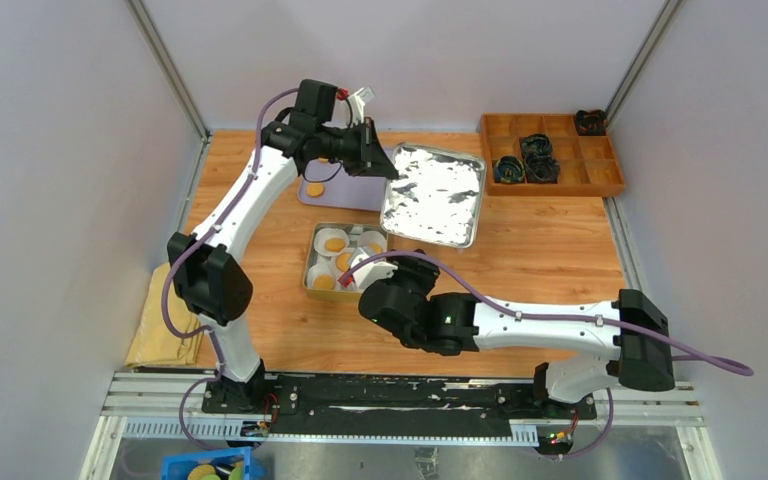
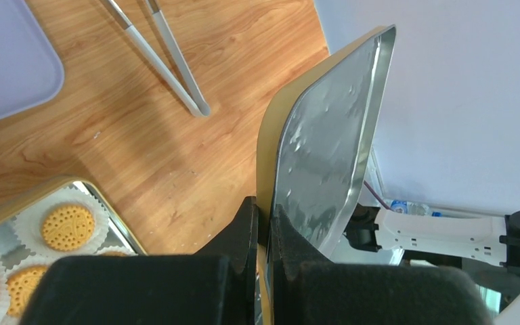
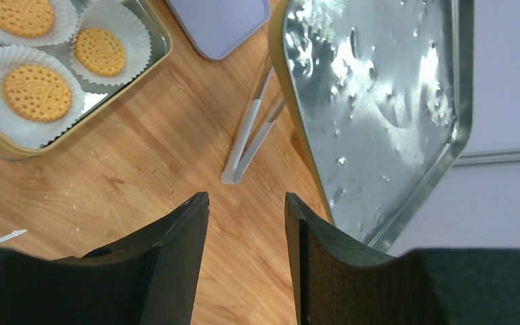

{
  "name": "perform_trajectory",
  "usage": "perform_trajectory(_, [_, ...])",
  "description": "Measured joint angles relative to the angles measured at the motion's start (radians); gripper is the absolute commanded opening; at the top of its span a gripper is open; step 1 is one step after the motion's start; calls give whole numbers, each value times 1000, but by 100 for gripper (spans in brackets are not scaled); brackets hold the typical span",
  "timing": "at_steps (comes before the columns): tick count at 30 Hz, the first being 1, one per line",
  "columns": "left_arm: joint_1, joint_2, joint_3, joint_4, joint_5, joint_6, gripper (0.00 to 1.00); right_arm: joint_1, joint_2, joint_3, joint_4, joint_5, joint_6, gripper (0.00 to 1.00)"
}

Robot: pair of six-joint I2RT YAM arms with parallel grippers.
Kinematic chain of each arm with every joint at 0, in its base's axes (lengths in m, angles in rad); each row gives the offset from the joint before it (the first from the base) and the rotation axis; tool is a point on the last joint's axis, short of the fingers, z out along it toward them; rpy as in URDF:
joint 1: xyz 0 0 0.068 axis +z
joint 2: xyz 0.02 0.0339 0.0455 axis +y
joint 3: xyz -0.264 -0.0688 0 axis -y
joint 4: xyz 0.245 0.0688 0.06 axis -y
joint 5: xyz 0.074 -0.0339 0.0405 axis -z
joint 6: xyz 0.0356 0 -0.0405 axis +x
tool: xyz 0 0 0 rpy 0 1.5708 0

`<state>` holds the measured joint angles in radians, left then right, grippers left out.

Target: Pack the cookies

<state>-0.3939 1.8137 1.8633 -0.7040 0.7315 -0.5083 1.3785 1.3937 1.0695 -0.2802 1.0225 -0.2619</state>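
Several round orange cookies (image 1: 335, 243) sit in white paper liners inside a gold tin (image 1: 312, 288) at the table's middle. The left wrist view shows several cookies (image 2: 68, 227), and the right wrist view shows others (image 3: 37, 93). Two cookies lie on a purple board (image 1: 355, 190) behind the tin. My left gripper (image 1: 388, 165) (image 2: 265, 218) is shut on the edge of the silver tin lid (image 1: 435, 195) (image 2: 325, 142), which is tilted up. My right gripper (image 1: 372, 268) (image 3: 247, 203) hovers open at the tin's right side, holding nothing, with the lid (image 3: 372, 101) ahead of it.
Metal tongs (image 3: 250, 139) (image 2: 169, 61) lie on the wood between the tin and the lid. A wooden divided tray (image 1: 600, 180) with dark items stands at the back right. A tan cloth (image 1: 160, 320) hangs at the left edge. Grey walls enclose the table.
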Motion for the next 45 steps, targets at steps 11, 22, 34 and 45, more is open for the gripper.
perform_trajectory(11, [5,-73,-132,31,-6,-1,0,-9,24,1,11,89,-15,42])
perform_trajectory(22, [13,-147,-209,77,-21,6,0,-43,23,1,10,88,12,23])
perform_trajectory(34, [11,-147,-241,57,-21,59,52,-64,4,6,4,74,28,2])
perform_trajectory(45, [5,-123,-223,27,-21,93,53,-114,-162,18,11,11,79,10])
